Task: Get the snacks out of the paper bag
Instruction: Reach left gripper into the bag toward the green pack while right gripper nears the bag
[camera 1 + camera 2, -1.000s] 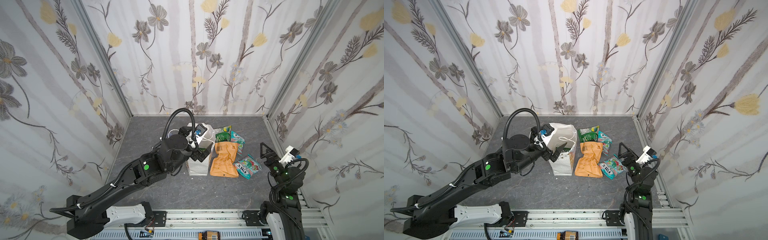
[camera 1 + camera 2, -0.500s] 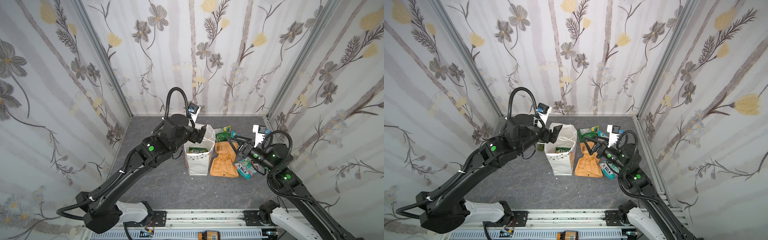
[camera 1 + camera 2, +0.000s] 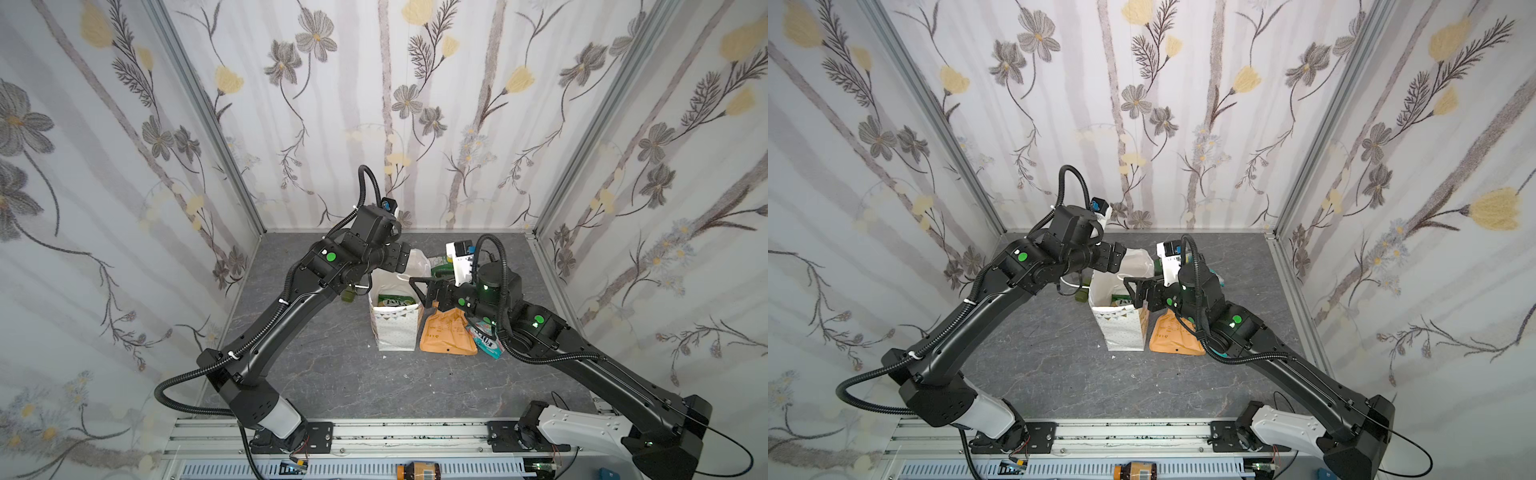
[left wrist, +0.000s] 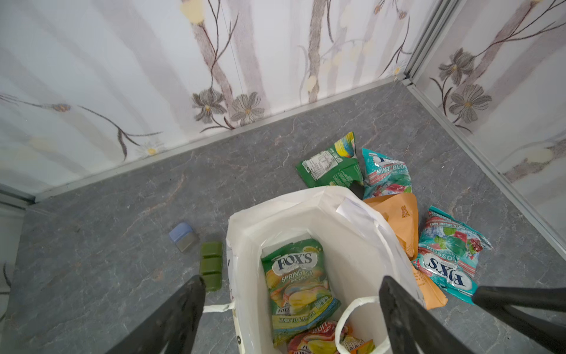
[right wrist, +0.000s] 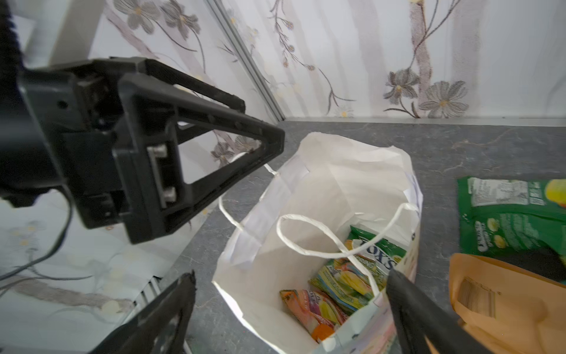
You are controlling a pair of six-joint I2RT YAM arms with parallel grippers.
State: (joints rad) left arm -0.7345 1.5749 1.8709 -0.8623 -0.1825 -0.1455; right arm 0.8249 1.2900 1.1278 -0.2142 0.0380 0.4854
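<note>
The left hand hangs above the far left side of the paper bag, its fingers spread wide apart with nothing between them. On the desk left of the bag lie a small blue cube and a row of green blocks, the blocks just beside the bag's wall. The bag stands upright and open near the middle of the desk. Inside it a green FOX'S packet leans on a wall, with a red and yellow packet lower down. The right hand hovers over the bag's right rim, its fingers wide apart and empty. Right of the bag an orange pouch lies against it. A dark green packet and a teal mint packet lie behind the pouch, and a teal FOX'S packet lies on its far right.
</note>
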